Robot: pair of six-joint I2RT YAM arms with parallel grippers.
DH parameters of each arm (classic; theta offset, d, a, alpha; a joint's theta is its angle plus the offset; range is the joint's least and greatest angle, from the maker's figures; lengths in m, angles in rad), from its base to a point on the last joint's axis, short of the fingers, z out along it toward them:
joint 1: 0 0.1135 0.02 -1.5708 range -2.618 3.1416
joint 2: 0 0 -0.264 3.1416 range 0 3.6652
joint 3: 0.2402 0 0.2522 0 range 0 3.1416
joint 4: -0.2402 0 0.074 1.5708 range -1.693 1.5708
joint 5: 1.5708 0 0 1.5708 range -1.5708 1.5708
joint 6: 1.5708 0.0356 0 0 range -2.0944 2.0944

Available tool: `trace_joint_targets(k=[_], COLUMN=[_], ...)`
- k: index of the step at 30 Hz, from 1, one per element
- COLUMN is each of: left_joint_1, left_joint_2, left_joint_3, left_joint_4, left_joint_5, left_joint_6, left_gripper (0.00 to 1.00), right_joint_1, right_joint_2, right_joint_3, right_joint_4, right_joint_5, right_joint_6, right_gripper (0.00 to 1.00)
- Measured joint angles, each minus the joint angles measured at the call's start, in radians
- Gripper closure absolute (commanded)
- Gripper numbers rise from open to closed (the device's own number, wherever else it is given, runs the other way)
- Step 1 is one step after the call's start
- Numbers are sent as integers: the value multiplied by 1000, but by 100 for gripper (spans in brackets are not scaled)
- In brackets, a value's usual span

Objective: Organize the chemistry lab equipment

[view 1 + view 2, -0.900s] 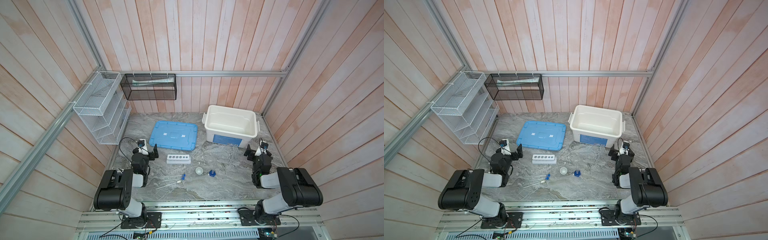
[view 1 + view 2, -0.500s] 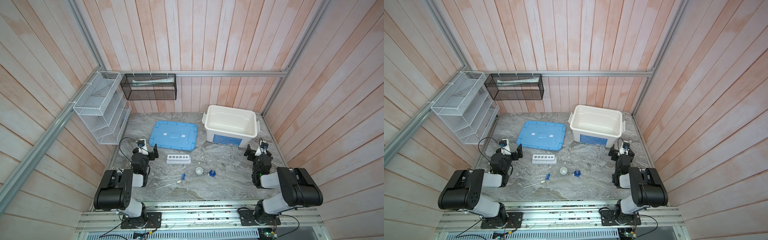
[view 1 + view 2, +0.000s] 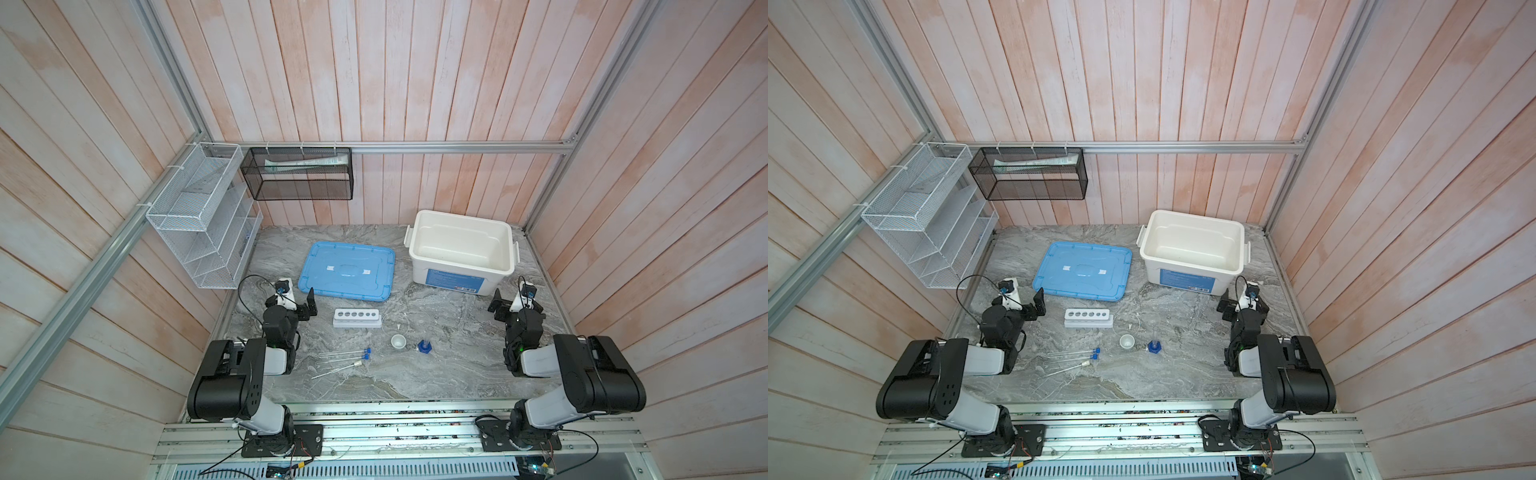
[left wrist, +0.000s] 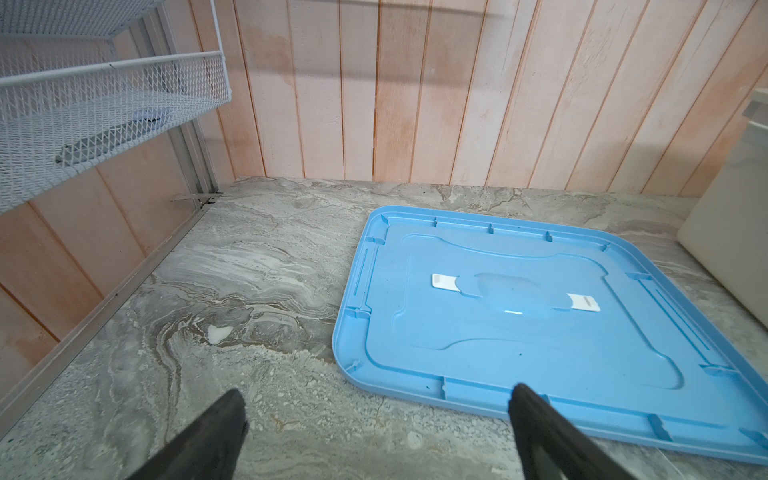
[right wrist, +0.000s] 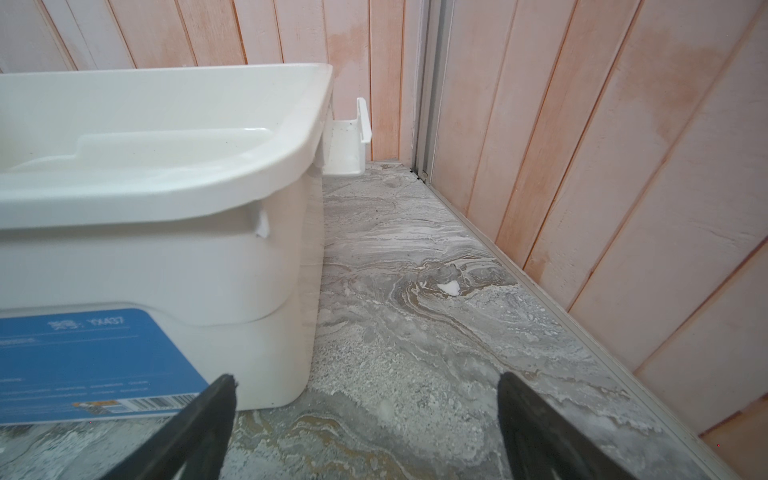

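nothing moved: left fingers (image 4: 208, 440) and right fingers (image 5: 195, 428) gape empty; three clear capped test tubes (image 3: 345, 354) lie near the rack (image 3: 356, 318).

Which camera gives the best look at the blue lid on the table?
Left wrist: the blue lid fills much of the frame, ribs and two white tabs clear, one corner cut off. In both top views the lid is whole but small. The right wrist view shows the white bin, no lid.

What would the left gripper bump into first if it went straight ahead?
Probably the blue lid: its corner lies just ahead of the left gripper, though it might pass over.
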Motion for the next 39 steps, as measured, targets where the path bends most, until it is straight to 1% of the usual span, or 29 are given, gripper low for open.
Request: trace_joint_targets(k=[5, 6, 10, 12, 14, 17, 19, 21, 24, 27, 29, 31, 33, 34, 36, 39], left_joint_1=[0, 0, 3, 1, -6, -16, -23, -48, -112, -183, -223, -247, -257, -265, -296, -357], left_joint_2=[0, 0, 0, -1, -32, -165, -275, -359, -432, -465, -486, -513, -538, -552, -576, -587], left_joint_3=[0, 0, 0, 0, 4, 49, 115, 195, 333, 466, 534, 596, 638, 652, 665, 665], left_joint_4=[0, 0, 0, 3, -43, -202, -312, -414, -594, -805, -942, -1098, -1230, -1296, -1408, -1564], left_joint_5=[0, 0, 1, -17, -62, -132, -160, -179, -187, -174, -147, -83, -11, 28, 88, 150], left_joint_6=[0, 0, 5, -1, -11, -32, -71, -101, -116, -90, -55, 0, 55, 89, 153, 254], left_gripper=[0, 2, 32, 34, 34, 34, 34, 34, 34, 34, 34, 38, 40, 41, 41, 41], right_joint_1=[0, 0, 0, 0, 4, 14, 24, 32, 46, 72, 95, 119, 137, 147, 166, 187], right_joint_2=[0, 0, 0, -1, -25, -116, -185, -239, -322, -398, -448, -504, -552, -576, -614, -647], right_joint_3=[0, 0, 0, 0, 4, 65, 146, 195, 237, 264, 276, 279, 279, 279, 279, 284], right_joint_4=[0, 0, 0, 2, -25, -175, -293, -374, -492, -620, -695, -762, -820, -845, -885, -923], right_joint_5=[0, 0, 1, 6, 15, 30, 42, 45, 36, 6, -14, -37, -54, -58, -69, -89], right_joint_6=[0, 0, 2, 0, -3, -8, -8, 2, 20, 38, 50, 64, 79, 85, 99, 111], right_gripper=[2, 3, 14, 17, 19, 21, 22, 23, 24, 25, 25, 25, 26, 26, 26, 26])
